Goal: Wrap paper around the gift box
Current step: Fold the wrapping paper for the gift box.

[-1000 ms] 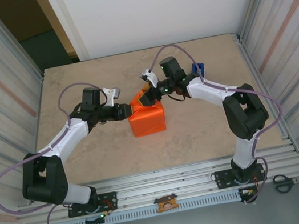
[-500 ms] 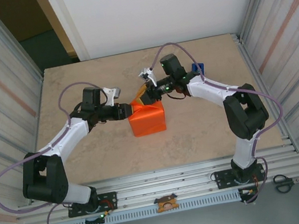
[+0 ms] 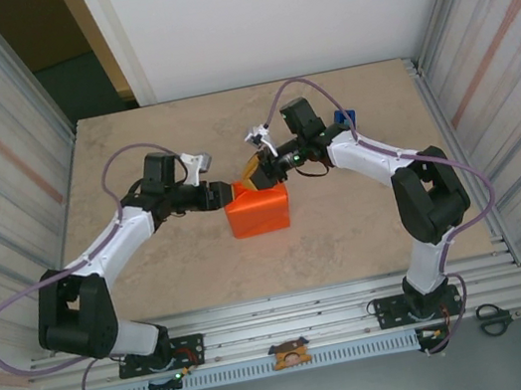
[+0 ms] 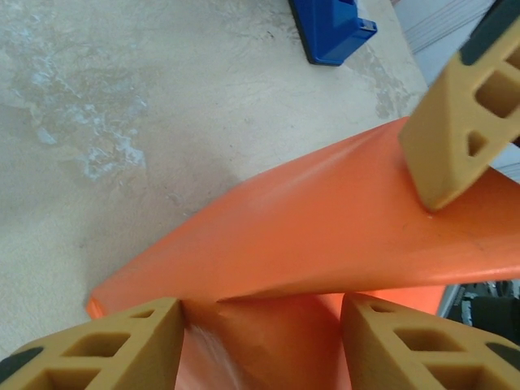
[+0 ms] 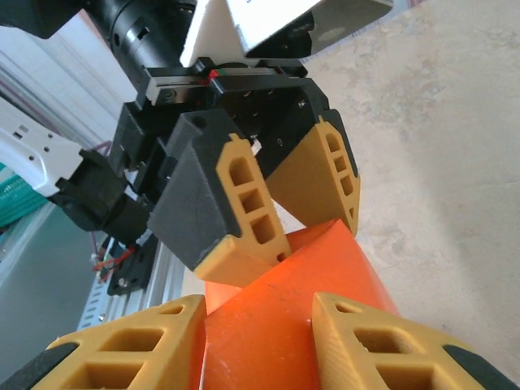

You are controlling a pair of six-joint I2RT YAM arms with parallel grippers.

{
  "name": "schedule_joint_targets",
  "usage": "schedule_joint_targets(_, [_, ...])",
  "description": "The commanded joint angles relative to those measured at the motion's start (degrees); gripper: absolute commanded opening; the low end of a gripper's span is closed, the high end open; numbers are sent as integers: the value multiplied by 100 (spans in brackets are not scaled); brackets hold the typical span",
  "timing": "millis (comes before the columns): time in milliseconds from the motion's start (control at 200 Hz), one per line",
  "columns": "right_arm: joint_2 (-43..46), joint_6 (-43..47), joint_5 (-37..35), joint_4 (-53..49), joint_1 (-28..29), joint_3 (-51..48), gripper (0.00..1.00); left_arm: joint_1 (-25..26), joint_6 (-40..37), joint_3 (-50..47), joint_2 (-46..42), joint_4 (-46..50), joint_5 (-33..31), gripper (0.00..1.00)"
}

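Squarely at mid-table [image 3: 367, 227], the paper [image 3: 262, 213] sits folded into a block over the gift box, which is hidden inside. My right gripper [image 3: 258, 168] stands part open around its far top ridge; my left gripper [image 3: 225, 193] straddles the adjoining fold, jaws half apart. Gripping or not, I cannot tell.

At the far top corner of the paper [image 3: 262, 213] we find the left pincer [image 3: 232, 192] and right pincer [image 3: 261, 168] almost tip to tip, with little room between. A blue tape dispenser [image 3: 345, 120] crowds the far right. The surface [image 3: 152, 265] lies bare near and left.
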State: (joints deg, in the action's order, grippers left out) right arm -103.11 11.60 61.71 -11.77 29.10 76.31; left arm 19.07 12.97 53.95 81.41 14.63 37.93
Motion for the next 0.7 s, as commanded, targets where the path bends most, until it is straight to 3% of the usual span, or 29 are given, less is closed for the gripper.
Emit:
schedule_joint_targets(0, [204, 396, 160, -441, -29, 143, 39, -114, 186, -157, -317, 86, 458, 56])
schedule_joint_targets(291, [212, 572, -119, -524, 27, 89, 39, -299, 584, -107, -381, -26, 570, 59])
schedule_joint_targets(451, [300, 634, -35, -456, 65, 72, 43, -314, 714, -26, -427, 65, 436, 60])
schedule_joint_targets(696, [283, 911, -29, -798, 87, 91, 47, -413, 1696, -42, -573, -327, 320, 66])
